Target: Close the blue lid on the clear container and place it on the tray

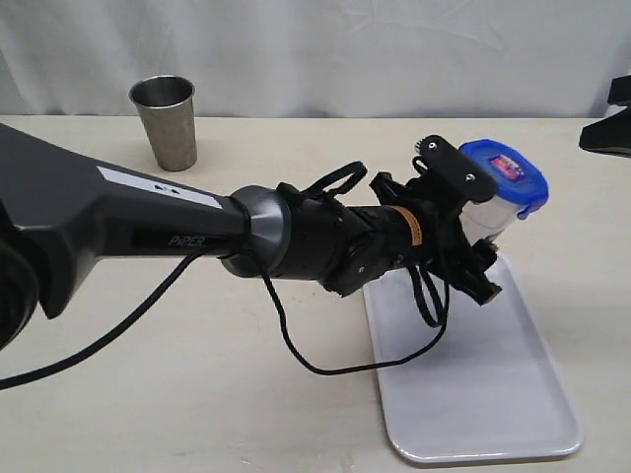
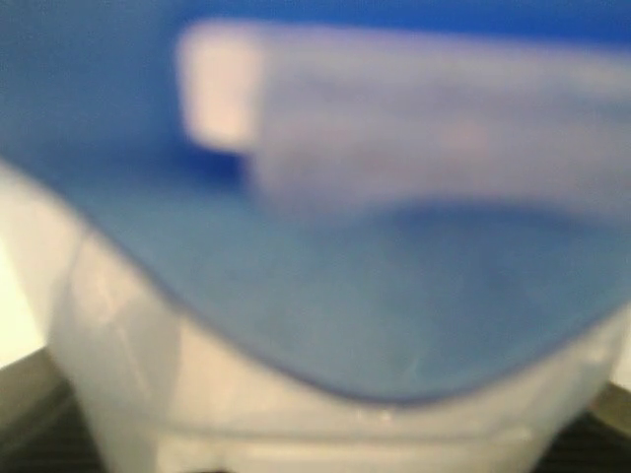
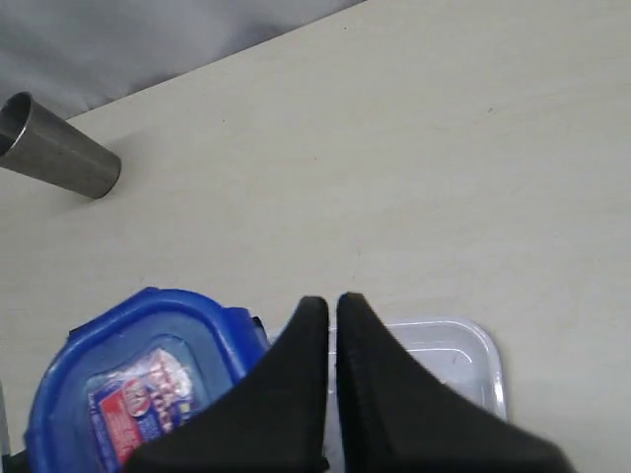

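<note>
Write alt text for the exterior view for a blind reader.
The black left arm's claw grips a tall clear plastic container, topped by a bright-blue rounded-square plastic lid, at the far end of a flat white rectangular plastic tray. A tapered steel cup stands behind, left.

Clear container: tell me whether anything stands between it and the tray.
Nothing visible does. The left pincer holds the clear container, blue lid on top, at the far end of the tray, whose visible surface is bare. The steel cup stands far off to the left.
</note>
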`<action>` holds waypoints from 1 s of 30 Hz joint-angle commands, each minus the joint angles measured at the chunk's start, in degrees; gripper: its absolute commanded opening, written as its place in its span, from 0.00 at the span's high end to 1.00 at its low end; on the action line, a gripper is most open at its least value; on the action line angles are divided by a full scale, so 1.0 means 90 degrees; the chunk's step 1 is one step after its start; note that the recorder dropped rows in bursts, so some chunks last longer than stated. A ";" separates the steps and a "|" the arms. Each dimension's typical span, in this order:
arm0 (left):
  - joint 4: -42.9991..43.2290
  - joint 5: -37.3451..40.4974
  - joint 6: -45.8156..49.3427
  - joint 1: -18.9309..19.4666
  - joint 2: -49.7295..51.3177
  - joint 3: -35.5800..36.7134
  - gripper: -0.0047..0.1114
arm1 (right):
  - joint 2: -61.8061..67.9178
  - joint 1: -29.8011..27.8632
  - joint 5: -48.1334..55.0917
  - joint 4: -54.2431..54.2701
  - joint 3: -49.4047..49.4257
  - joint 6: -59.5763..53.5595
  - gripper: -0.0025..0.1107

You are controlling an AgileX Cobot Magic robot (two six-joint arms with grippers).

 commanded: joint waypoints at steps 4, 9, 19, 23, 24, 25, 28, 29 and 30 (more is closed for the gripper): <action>0.4705 -0.3105 -0.5076 0.0230 0.0122 -0.0013 0.96 | -0.0037 0.0008 0.0251 -0.0067 0.0027 0.0044 0.94; 0.4809 -0.2385 -0.5076 0.0383 0.0143 0.0054 0.96 | -0.0037 0.0008 0.0250 -0.0169 0.0027 0.0044 0.94; 0.5777 -0.4552 -0.5426 0.1122 0.0847 0.0098 0.96 | -0.0037 0.0008 0.0318 -0.0044 0.0005 0.0029 0.94; 0.6309 -0.4440 -0.5379 0.1121 0.0966 0.0098 0.96 | -0.0037 0.0008 0.0646 0.0373 0.0001 -0.0296 0.94; 0.6412 -0.4317 -0.5379 0.1121 0.0964 0.0098 0.96 | -0.0037 0.0008 0.0745 0.0447 0.0001 -0.0365 0.94; 0.6540 -0.4191 -0.5379 0.1121 0.0964 0.0098 0.96 | -0.0037 0.0008 0.0846 0.0483 0.0001 -0.0384 0.94; 0.6666 -0.4174 -0.5379 0.1121 0.0968 0.0098 0.96 | -0.0037 0.0008 0.0924 0.0457 0.0001 -0.0384 0.94; 0.6666 -0.4174 -0.5379 0.1121 0.0968 0.0098 0.96 | -0.0037 0.0008 0.0937 0.0457 0.0001 -0.0384 0.94; 0.6666 -0.4174 -0.5379 0.1121 0.0968 0.0098 0.96 | -0.0037 0.0008 0.0952 0.0457 0.0001 -0.0384 0.94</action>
